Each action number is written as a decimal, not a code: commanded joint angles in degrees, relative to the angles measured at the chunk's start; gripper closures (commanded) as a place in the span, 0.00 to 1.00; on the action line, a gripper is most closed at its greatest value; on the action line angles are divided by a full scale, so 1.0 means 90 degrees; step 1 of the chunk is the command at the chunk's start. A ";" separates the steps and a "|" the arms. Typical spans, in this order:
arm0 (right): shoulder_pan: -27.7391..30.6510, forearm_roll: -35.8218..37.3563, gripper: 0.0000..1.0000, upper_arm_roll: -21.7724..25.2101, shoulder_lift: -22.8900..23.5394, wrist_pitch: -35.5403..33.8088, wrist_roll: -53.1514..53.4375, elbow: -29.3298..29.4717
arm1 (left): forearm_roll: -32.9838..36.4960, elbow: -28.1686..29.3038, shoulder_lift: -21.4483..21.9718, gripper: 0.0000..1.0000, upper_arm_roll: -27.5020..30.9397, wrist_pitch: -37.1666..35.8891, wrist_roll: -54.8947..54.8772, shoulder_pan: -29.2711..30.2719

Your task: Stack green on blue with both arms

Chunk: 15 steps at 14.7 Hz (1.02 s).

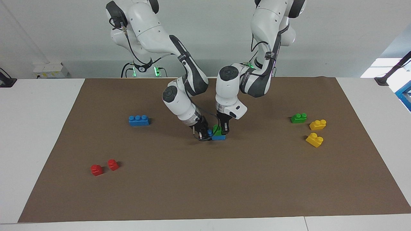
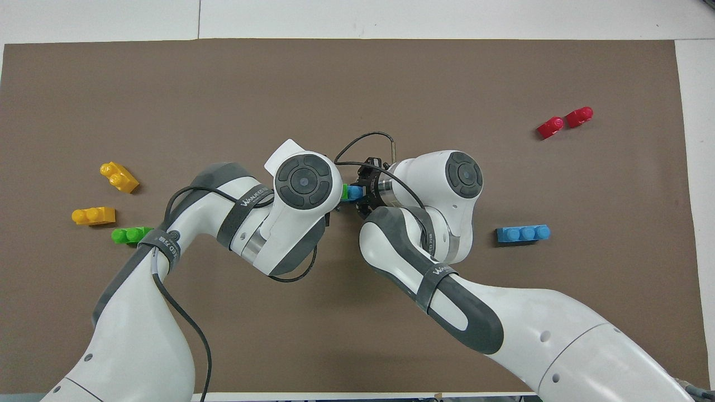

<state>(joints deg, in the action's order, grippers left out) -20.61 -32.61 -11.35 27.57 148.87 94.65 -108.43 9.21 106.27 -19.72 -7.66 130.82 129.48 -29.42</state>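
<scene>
Stacking step in hand. Left tool (image 1: 223, 131) grips the green brick (image 1: 217, 130), seated on the blue brick (image 1: 219, 137) directly beneath it; right tool (image 1: 202, 134) clamps that blue brick's end alongside. Judged next: press fully, then release.

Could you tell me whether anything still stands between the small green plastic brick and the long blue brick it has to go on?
Nothing visible does: the small green plastic brick already sits on the long blue plastic brick at mid-mat, with the left gripper and right gripper down beside the pair.
</scene>
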 commanded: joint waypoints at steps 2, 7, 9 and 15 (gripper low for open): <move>0.0044 -0.0175 1.00 -0.0018 0.0012 0.0158 -0.0106 -0.0071 | 0.0276 -0.0002 -0.0095 0.01 0.0080 -0.0141 0.0105 -0.0062; 0.0044 -0.0175 1.00 -0.0018 0.0012 0.0168 -0.0106 -0.0071 | 0.0266 0.0076 0.0335 0.00 0.0060 -0.0433 -0.0119 0.0134; 0.0044 -0.0175 1.00 -0.0018 0.0012 0.0168 -0.0106 -0.0071 | 0.0266 0.0096 0.0462 0.00 0.0060 -0.0570 -0.0245 0.0270; 0.0054 -0.0166 0.78 -0.0018 0.0012 0.0139 -0.0184 -0.0003 | 0.0208 0.0096 0.0979 0.00 0.0050 -0.0902 -0.1738 0.1118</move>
<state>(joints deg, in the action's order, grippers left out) -20.59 -32.61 -11.33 27.57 148.87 94.65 -108.40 10.35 106.25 -13.53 -6.80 124.14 118.71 -22.93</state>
